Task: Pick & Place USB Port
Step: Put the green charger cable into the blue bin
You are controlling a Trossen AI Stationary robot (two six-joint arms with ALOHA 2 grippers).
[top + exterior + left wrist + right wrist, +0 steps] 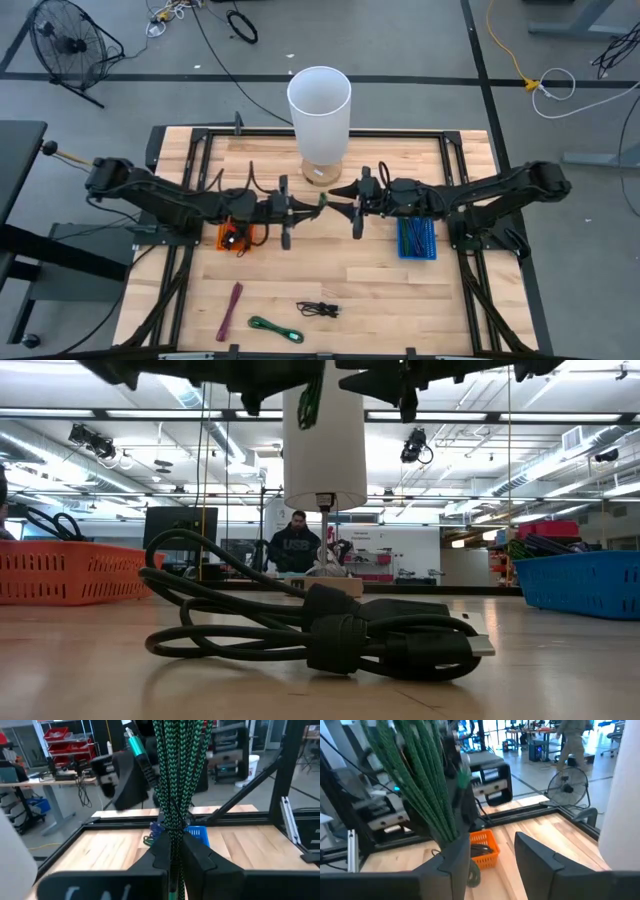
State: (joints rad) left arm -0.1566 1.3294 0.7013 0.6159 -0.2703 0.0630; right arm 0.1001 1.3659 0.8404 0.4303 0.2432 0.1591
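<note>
High view: left claw (322,207) clenched on green braided cable (175,780), mid-handover; right claw (336,190) spread, must close on it.

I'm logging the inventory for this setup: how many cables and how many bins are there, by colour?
Green cables: at least 3, one on the table, one held by the left gripper, one in the blue bin
Black cables: at least 2, one on the table, the rest in the orange bin
Purple cable: 1
Orange bin: 1
Blue bin: 1
Total: at least 8
</note>
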